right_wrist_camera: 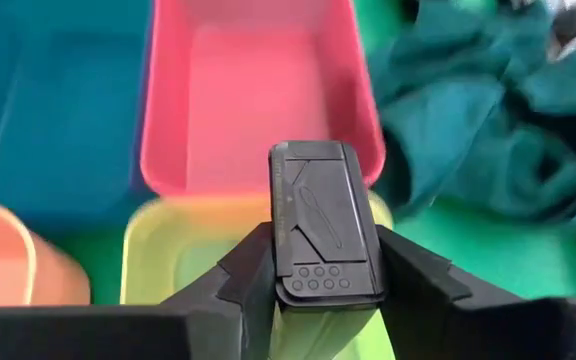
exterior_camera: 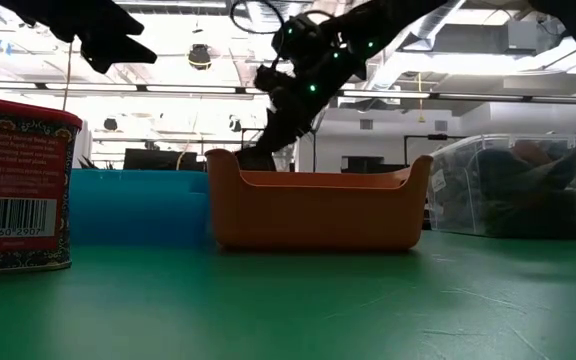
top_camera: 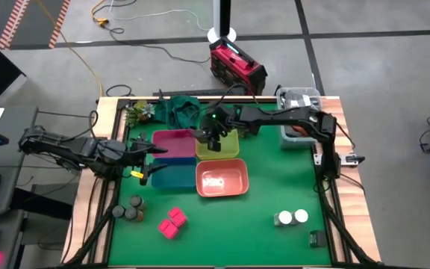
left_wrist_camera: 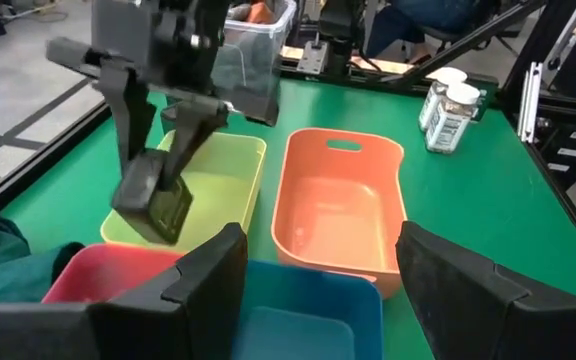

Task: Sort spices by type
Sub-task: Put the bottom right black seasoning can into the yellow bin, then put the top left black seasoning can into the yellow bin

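Dark grey square jar [right_wrist_camera: 320, 232] clamped between right gripper [left_wrist_camera: 158, 190] fingers, hanging over yellow-green bin [top_camera: 226, 146], left gripper [top_camera: 142, 158] spread wide and empty above blue bin [left_wrist_camera: 298, 320], beside orange bin [top_camera: 222, 179]

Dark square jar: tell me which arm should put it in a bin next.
The right arm. Its gripper already holds the dark square jar directly over the yellow bin. The left gripper sits open over the blue bin, holding nothing.
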